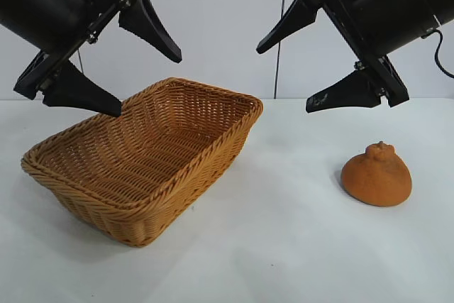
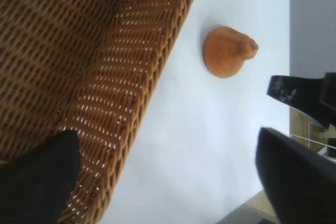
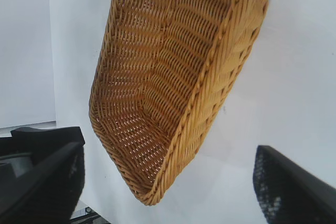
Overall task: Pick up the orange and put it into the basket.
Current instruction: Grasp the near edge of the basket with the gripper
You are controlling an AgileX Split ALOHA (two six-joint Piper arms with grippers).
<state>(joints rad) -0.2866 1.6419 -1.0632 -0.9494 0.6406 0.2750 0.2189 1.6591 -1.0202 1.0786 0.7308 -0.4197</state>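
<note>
The orange (image 1: 377, 175) is a dull-orange dome with a knobby bump on top. It rests on the white table at the right and also shows in the left wrist view, orange (image 2: 228, 51). The basket (image 1: 85, 182) is tan woven wicker with a braided rim and stands at the left, with nothing inside. My right gripper (image 1: 284, 76) hangs open in the air above and to the left of the orange. Over the basket's far left side, my left gripper (image 1: 150, 84) is raised and open. In the right wrist view the basket (image 3: 220, 72) fills the middle, and the orange is out of that view.
The white table (image 1: 284, 246) runs to a pale wall behind. A thin dark line (image 1: 280, 54) goes down the wall between the arms. The other arm's black fingers (image 2: 294, 95) show at the edge of the left wrist view.
</note>
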